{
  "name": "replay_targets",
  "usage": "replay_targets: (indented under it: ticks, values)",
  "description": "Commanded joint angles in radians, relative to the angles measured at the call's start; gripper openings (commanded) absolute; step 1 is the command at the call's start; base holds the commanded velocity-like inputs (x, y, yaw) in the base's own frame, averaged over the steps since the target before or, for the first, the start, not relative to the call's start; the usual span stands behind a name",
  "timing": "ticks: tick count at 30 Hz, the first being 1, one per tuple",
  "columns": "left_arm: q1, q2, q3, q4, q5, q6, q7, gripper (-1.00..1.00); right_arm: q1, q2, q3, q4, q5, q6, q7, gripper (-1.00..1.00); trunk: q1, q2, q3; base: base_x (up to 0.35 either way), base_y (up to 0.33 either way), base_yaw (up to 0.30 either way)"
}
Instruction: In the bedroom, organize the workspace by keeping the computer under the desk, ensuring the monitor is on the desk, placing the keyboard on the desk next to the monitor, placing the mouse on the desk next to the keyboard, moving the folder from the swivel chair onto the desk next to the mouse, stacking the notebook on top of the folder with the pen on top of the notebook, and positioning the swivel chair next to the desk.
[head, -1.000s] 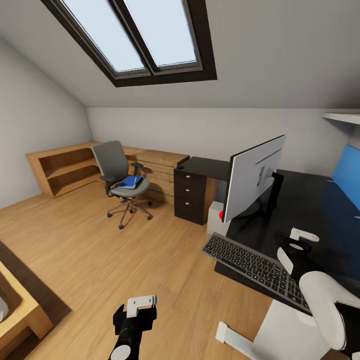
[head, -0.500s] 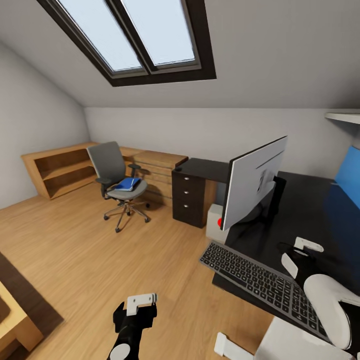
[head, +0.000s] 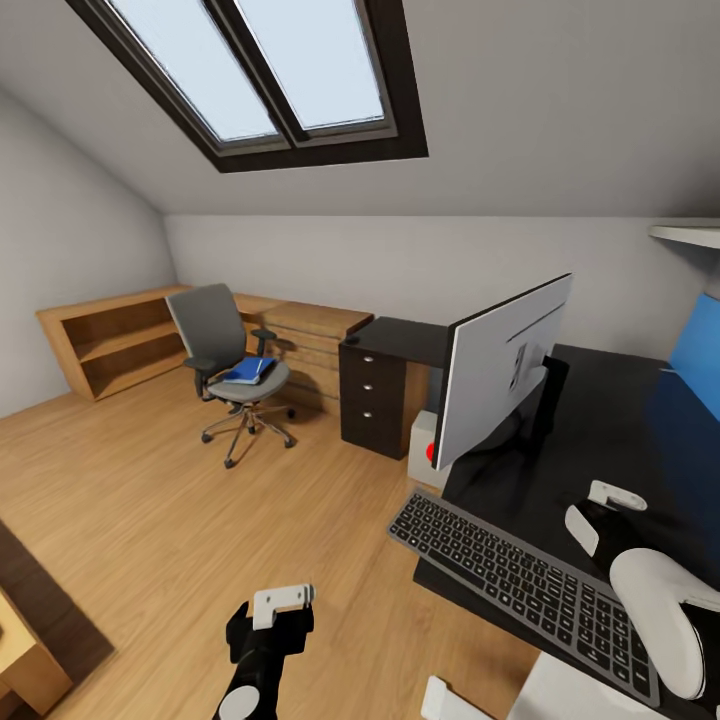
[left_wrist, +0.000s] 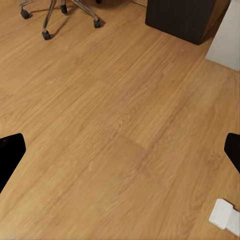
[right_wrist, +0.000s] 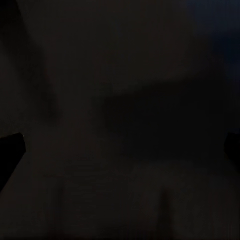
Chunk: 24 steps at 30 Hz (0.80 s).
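From the head camera I count one grey swivel chair (head: 225, 360) near the far wall, with one blue folder (head: 247, 371) lying on its seat, well away from the black table (head: 620, 420). On that table stand one white-backed flat monitor (head: 500, 372) and one dark keyboard with grey keys (head: 520, 580); the keyboard's near corner overhangs the edge, so I judge that a careless brush from my right arm could tip it off. One white computer case with a red button (head: 428, 450) sits on the wooden floor (head: 150, 500) by the table. My left tool (head: 272, 622) hangs over the floor and my right tool (head: 598, 512) over the table; from here I cannot tell either one's opening.

The left wrist camera shows both fingertips (left_wrist: 10, 155) spread wide at the frame's edges, empty, over bare floor, with the chair's castors (left_wrist: 46, 35) beyond.

The right wrist camera is nearly black, its fingertips (right_wrist: 10, 150) likewise wide apart and holding nothing.
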Motion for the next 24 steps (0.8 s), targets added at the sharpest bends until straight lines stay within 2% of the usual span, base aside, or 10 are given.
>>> replay_targets:
  ticks: [1, 11, 12, 15, 24]
  values:
    - [-0.001, 0.0, -0.001, -0.004, 0.007, 0.003, 0.007, 1.0, 0.0, 0.0, 0.005, -0.002, -0.011, 0.008, -0.004, 1.0, 0.0, -0.001, -0.001, 0.008, -0.008, 0.0]
    - [-0.001, 0.0, -0.001, -0.024, 0.007, 0.003, 0.007, 1.0, 0.0, 0.0, 0.005, -0.001, -0.012, 0.03, -0.005, 1.0, 0.0, -0.001, -0.001, 0.003, -0.003, 0.0]
    - [-0.001, -0.001, -0.002, -0.049, 0.008, 0.004, 0.006, 1.0, 0.0, 0.0, 0.005, -0.003, -0.013, 0.077, -0.004, 1.0, 0.0, -0.001, -0.001, 0.0, 0.0, 0.0]
    - [-0.001, -0.002, -0.002, -0.062, 0.008, 0.004, 0.009, 1.0, 0.0, 0.0, 0.005, -0.006, -0.013, 0.116, -0.004, 1.0, 0.0, -0.001, -0.001, 0.0, 0.0, 0.0]
    - [-0.001, -0.003, -0.002, -0.068, 0.009, 0.005, 0.042, 1.0, 0.0, -0.001, 0.005, -0.008, -0.012, 0.137, -0.006, 1.0, 0.035, -0.064, -0.029, 0.0, 0.0, 0.0]
